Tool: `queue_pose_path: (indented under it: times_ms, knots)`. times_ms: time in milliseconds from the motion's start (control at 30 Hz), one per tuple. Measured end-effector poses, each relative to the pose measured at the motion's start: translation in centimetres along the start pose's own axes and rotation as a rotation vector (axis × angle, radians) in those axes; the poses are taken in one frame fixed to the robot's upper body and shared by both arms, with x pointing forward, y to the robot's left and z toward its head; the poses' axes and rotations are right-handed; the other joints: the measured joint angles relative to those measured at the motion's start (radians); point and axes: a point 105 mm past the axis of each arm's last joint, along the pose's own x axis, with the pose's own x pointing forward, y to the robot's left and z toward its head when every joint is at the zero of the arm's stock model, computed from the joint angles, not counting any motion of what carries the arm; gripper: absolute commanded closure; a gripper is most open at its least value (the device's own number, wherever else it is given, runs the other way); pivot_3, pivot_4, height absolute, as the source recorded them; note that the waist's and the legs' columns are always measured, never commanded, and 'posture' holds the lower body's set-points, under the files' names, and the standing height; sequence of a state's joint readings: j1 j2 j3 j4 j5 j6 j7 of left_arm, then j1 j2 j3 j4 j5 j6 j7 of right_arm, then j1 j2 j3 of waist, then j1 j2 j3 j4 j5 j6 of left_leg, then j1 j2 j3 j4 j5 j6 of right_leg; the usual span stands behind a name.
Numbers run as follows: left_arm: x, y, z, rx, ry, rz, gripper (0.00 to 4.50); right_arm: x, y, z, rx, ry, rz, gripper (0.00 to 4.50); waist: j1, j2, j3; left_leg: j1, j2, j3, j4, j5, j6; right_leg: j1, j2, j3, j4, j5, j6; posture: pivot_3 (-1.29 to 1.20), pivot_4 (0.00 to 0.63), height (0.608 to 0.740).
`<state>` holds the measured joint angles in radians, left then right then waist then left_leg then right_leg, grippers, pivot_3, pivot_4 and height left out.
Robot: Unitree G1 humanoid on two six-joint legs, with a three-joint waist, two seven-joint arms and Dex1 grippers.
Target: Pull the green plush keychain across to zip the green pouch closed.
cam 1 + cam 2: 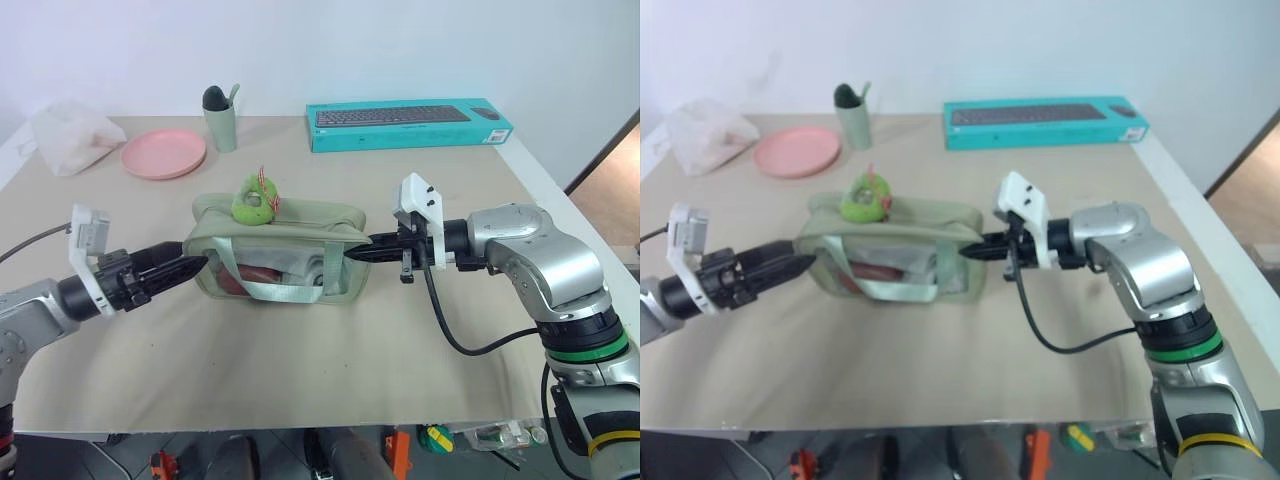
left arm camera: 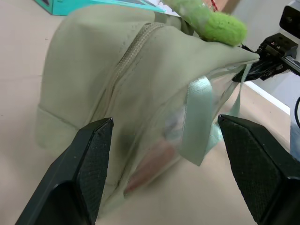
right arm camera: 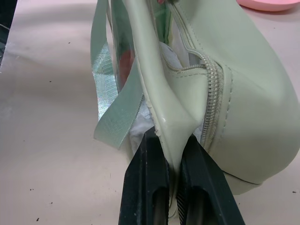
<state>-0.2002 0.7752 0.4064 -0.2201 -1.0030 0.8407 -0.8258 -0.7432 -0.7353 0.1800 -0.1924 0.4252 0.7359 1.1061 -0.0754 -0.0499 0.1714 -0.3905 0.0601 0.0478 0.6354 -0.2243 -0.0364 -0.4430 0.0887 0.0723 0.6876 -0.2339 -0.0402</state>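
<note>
Green pouch point(image 1: 280, 250) lies lengthwise between the arms on the counter point(image 1: 300, 370). Right gripper point(image 3: 172, 176), jaws clamped on its end. Green plush keychain point(image 1: 255, 203) sits atop, nearer the left gripper point(image 1: 190, 268), jaws apart.

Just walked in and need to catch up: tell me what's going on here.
A humanoid robot is zipping a green pouch on the table. Its right end effector is shut on the pouch's end. The left end effector is open at the opposite end, holding nothing. The green plush keychain sits on top, and the zipper is open near the right end effector.
</note>
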Motion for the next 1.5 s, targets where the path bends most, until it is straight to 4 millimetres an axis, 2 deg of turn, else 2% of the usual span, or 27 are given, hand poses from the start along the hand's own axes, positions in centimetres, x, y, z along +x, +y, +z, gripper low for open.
queue_pose_path:
  times_ms: [267, 300, 600, 900, 1033, 1167, 1300, 1400, 1467, 1500]
  knots:
    - [0.7, 0.3, -0.1, -0.02, -0.043, -0.017, 4.33, -0.2, -0.1, -0.1, 0.003, 0.01, -0.014, 4.5, 0.0, 0.0, 0.0, 0.0, 0.0, 0.0, 0.0, 0.0, 0.0, 0.0, 0.0, 0.0, 0.0, 0.0, 0.0, 0.0, 0.15, 0.739]
    - [0.7, 0.2, -0.2, -0.021, -0.04, -0.022, 4.45, -0.2, -0.1, -0.1, 0.003, 0.01, -0.016, 4.5, 0.0, 0.0, 0.0, 0.0, 0.0, 0.0, 0.0, 0.0, 0.0, 0.0, 0.0, 0.001, 0.0, 0.0, 0.0, 0.0, 0.15, 0.739]
    - [0.9, 0.2, -0.8, 0.026, -0.017, -0.007, 4.45, -0.2, -0.3, -0.4, -0.026, 0.015, -0.038, 4.5, 0.001, 0.0, 0.0, 0.0, -0.001, 0.0, 0.0, 0.0, 0.0, 0.001, -0.001, 0.001, 0.0, 0.0, 0.0, 0.0, 0.15, 0.739]
    - [1.0, 0.2, -1.0, 0.039, -0.011, -0.01, 4.5, -0.1, -0.3, -0.2, 0.0, -0.025, -0.028, 1.39, 0.002, 0.0, 0.0, 0.0, -0.002, 0.0, 0.0, 0.0, 0.0, 0.001, -0.002, 0.001, 0.0, 0.0, 0.001, 0.0, 0.15, 0.739]
    - [1.1, 0.1, -1.0, 0.045, -0.012, -0.017, 4.5, -1.2, -0.4, 0.1, 0.038, -0.067, -0.035, 0.07, 0.003, 0.0, 0.0, 0.0, -0.004, 0.0, 0.0, 0.0, 0.0, 0.001, -0.004, 0.001, 0.0, 0.0, 0.001, 0.0, 0.15, 0.739]
    - [1.2, 0.1, -1.1, 0.045, -0.008, -0.024, 4.5, -3.4, -1.2, 1.8, 0.055, -0.176, -0.082, 0.07, 0.003, 0.0, 0.0, 0.0, -0.006, 0.001, 0.001, 0.0, 0.0, 0.001, -0.006, 0.001, 0.0, 0.0, 0.001, 0.0, 0.15, 0.739]
    - [1.2, 0.1, -1.1, 0.05, -0.008, -0.02, 4.5, -5.5, -1.8, 5.3, 0.014, -0.327, -0.11, 0.07, 0.002, 0.0, 0.0, 0.0, -0.007, 0.001, 0.001, 0.0, 0.0, 0.002, -0.006, 0.001, 0.0, 0.0, 0.001, 0.0, 0.15, 0.739]
    - [1.1, 0.2, -1.1, 0.055, -0.006, -0.015, 4.5, -4.9, -2.5, 8.4, -0.014, -0.464, -0.133, 0.07, 0.0, 0.0, 0.0, 0.001, -0.007, 0.0, 0.001, 0.0, 0.001, 0.002, -0.006, 0.001, 0.0, 0.001, 0.002, 0.0, 0.15, 0.739]
    - [1.2, 0.1, -1.1, 0.054, -0.004, -0.019, 4.5, -3.9, -2.8, 9.3, -0.045, -0.475, -0.152, 0.07, 0.0, 0.0, 0.0, 0.0, -0.006, -0.001, 0.001, 0.001, 0.001, 0.002, -0.006, 0.0, 0.0, 0.001, 0.002, 0.0, 0.15, 0.739]
    - [1.2, 0.1, -1.2, 0.054, -0.004, -0.021, 4.5, -2.8, -2.8, 9.7, -0.089, -0.452, -0.16, 0.07, 0.0, 0.0, 0.0, 0.0, -0.006, -0.001, 0.0, 0.001, 0.001, 0.002, -0.006, 0.0, 0.0, 0.001, 0.002, 0.0, 0.15, 0.739]
